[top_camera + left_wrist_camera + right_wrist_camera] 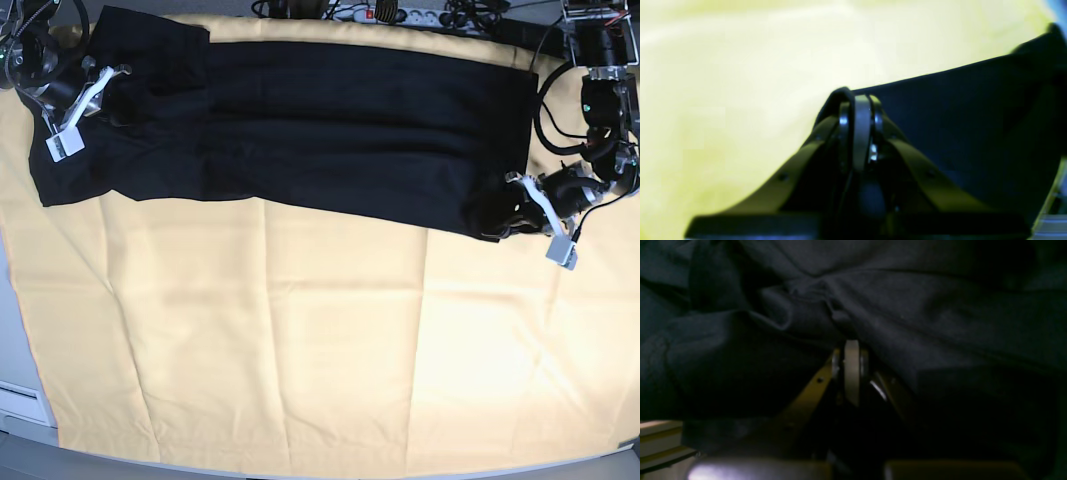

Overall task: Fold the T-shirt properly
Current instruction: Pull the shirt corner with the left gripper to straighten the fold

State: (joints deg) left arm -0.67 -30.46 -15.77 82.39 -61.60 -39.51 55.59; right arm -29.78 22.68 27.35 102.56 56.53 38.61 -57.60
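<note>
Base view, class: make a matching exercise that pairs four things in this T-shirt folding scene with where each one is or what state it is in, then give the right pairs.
Things:
1. plain black short-sleeved T-shirt
2. big pale yellow cloth
3. left pincer
4. right pincer

Places or states:
A. shut on the shirt's lower corner, at the base view's right
B. spread under everything, creased in squares
C. shut on fabric at the shirt's sleeve end, at the base view's left
D. lying as a long band across the top of the cloth

Pairs: 1-D, 2-B, 3-A, 4-C
</note>
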